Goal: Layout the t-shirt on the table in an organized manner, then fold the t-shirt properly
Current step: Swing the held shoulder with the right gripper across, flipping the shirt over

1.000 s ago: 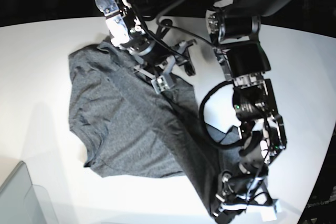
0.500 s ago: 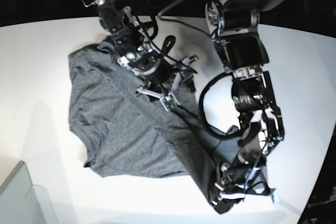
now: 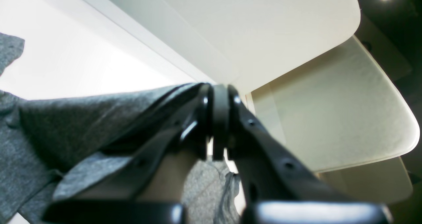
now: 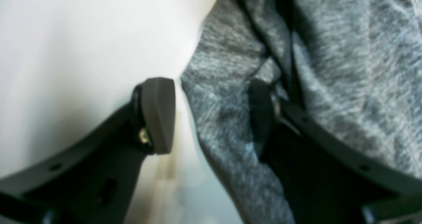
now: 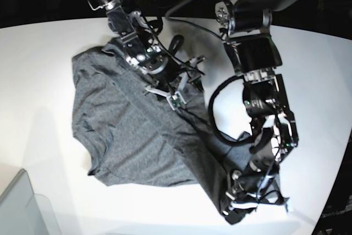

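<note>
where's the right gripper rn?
In the base view the right gripper is left of centre, jaws open over the upper edge of the t-shirt on the table; one fingertip is against the cloth.

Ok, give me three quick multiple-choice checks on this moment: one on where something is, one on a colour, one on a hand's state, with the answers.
1. Where does the translucent bin sit in the base view?
A. bottom left corner
B. top right corner
C. on top of the t-shirt

2. What colour is the t-shirt?
A. bright red
B. dark heather grey
C. white

3. How does the left hand stand?
A. wide open above the bare table
B. out of every view
C. shut on the t-shirt's edge

Answers:
1. A, its corner shows at the lower left on the table.
2. B, the grey knit shows in all three views.
3. C, the left wrist view shows its fingers pressed together with cloth running in between them; the right hand is the open one, beside a fold of the t-shirt.
</note>
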